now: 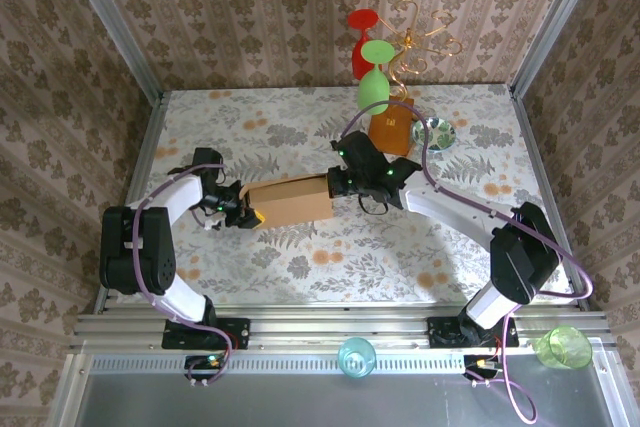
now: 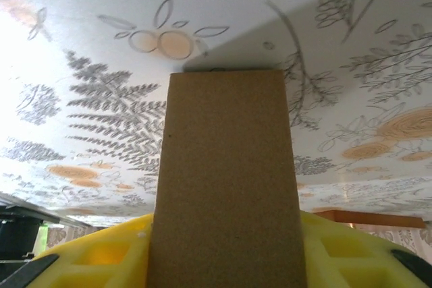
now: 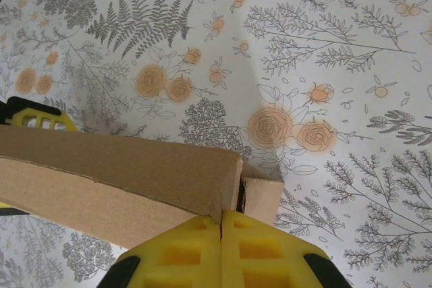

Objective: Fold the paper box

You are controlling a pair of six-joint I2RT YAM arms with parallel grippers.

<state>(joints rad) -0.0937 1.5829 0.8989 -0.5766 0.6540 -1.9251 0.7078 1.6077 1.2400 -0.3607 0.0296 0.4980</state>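
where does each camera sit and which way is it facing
top external: above and behind the arm bases, looking down on the floral table; both arms show, left end effector and right end effector at opposite ends of the paper box.
left wrist: on the left arm, looking along the box's cardboard; its yellow pads flank it.
right wrist: on the right arm, looking down at the box's end; its yellow pads meet.
shared: both wrist views show the box and the table's floral print.
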